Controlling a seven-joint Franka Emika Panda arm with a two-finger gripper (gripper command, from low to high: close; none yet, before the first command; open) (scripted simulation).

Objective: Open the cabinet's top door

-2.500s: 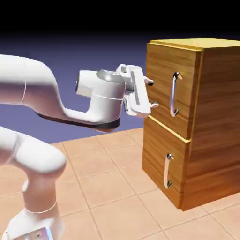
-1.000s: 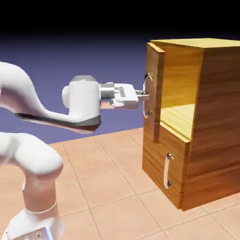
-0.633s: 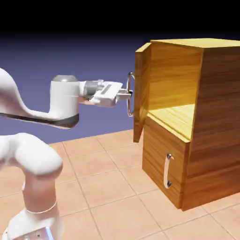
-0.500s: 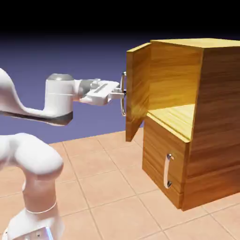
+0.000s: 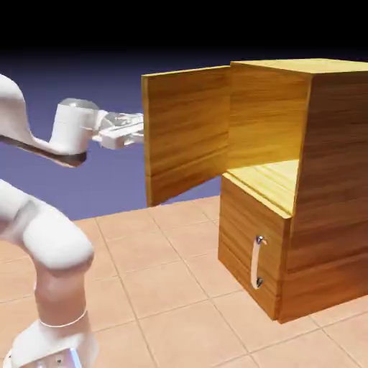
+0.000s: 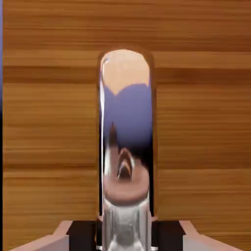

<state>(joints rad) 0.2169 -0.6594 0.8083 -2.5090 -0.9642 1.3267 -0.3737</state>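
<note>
Right, my white two-finger gripper has the curved silver handle pinched between its jaws, wood-grain upper door wide open.

The top door stands wide open, swung out toward the upper left of the frame.

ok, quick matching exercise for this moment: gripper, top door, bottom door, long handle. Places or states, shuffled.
1. gripper
2. top door
3. bottom door
4. long handle

A. closed, its handle facing out
B. between the finger tips
C. swung wide open
D. shut on a shiny bar

Pairs: 1-D, 2-C, 3-A, 4-B
</note>
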